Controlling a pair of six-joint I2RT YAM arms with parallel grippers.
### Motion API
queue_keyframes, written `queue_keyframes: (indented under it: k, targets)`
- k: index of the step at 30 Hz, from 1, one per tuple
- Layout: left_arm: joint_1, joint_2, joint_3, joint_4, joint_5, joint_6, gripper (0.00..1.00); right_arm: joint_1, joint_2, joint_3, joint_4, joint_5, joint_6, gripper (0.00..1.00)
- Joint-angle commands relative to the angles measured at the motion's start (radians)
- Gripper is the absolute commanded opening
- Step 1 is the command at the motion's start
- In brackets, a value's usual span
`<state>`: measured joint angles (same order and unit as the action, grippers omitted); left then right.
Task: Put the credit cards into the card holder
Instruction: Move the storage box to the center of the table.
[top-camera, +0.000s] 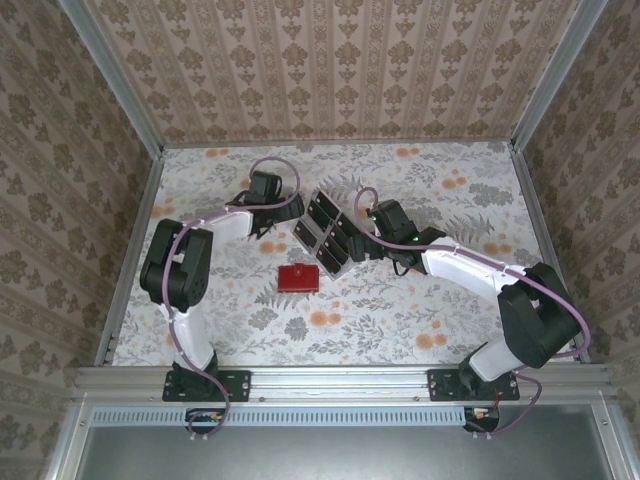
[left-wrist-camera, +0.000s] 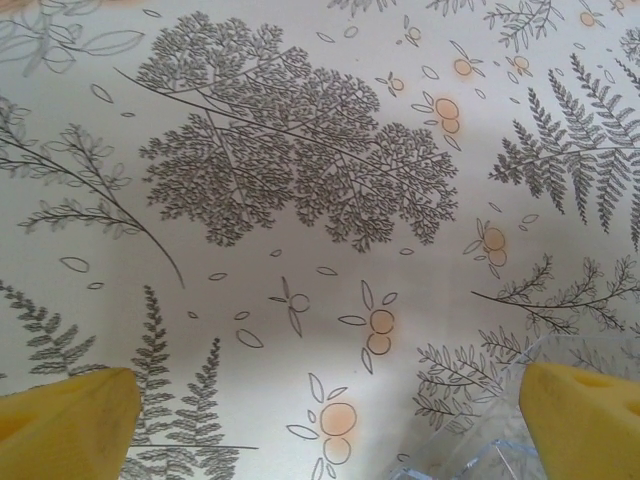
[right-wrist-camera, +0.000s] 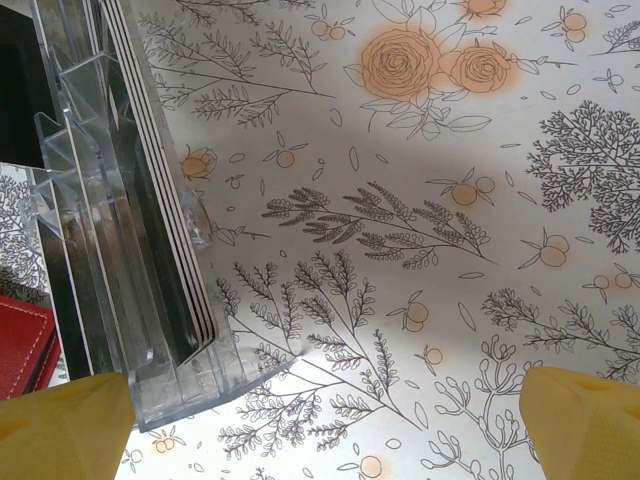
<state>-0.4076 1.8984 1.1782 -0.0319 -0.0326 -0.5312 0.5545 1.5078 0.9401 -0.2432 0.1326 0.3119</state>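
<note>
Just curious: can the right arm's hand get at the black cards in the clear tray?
Probably yes: the right hand is open, close beside the clear tray, and the credit cards stand with edges exposed, though the tray's walls may crowd it.

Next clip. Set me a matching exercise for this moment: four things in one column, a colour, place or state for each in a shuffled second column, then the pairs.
Things
1. card holder
2. credit cards
3. clear tray
4. left gripper

Descriptions
A. open, with floral tablecloth beneath it
B. black, sitting in the tray
C. red, lying on the tablecloth apart from the tray
D. transparent, holding the cards

Pairs: 1-C, 2-B, 3-D, 4-A
</note>
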Motion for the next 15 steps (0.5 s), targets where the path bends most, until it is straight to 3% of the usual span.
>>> queue_keyframes:
  k: [1,15]
  targets:
    - [-0.022,0.029,0.04,-0.015,0.011,0.011,1.0,-0.008,-0.001,0.005,-0.012,0.051,0.016,1.0]
    - [-0.106,0.092,0.123,-0.018,0.013,0.002,1.0,-0.146,-0.077,-0.069,-0.04,0.071,0.029,1.0]
